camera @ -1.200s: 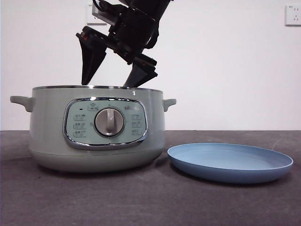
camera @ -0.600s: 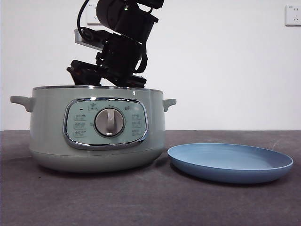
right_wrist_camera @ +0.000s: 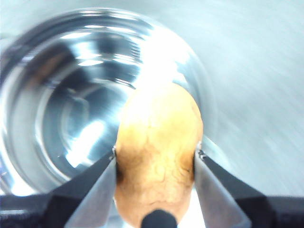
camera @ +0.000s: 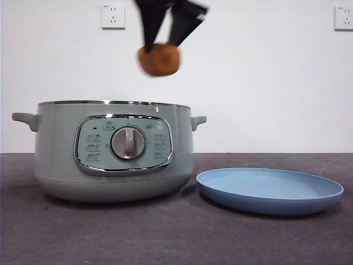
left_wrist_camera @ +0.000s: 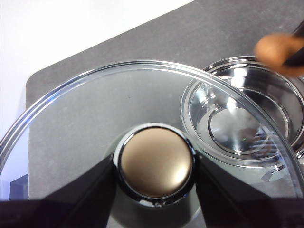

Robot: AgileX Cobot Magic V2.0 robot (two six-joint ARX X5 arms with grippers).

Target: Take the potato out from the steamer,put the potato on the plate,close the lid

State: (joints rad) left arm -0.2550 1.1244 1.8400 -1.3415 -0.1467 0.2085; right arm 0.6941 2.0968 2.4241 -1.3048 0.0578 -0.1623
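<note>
Hanging above the open steamer, the lumpy orange-brown potato is clamped between the right end effector jaws. The pot's pale green body is smooth, its inner bowl mirror-bright steel. The left end effector is clamped on the round knob of the domed glass lid. A shallow blue plate lies on the dark desk just beside the pot.

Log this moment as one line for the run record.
right gripper: shut on potato, lifted above open steamer | left gripper: shut on lid knob, beside steamer | plate: bare
</note>
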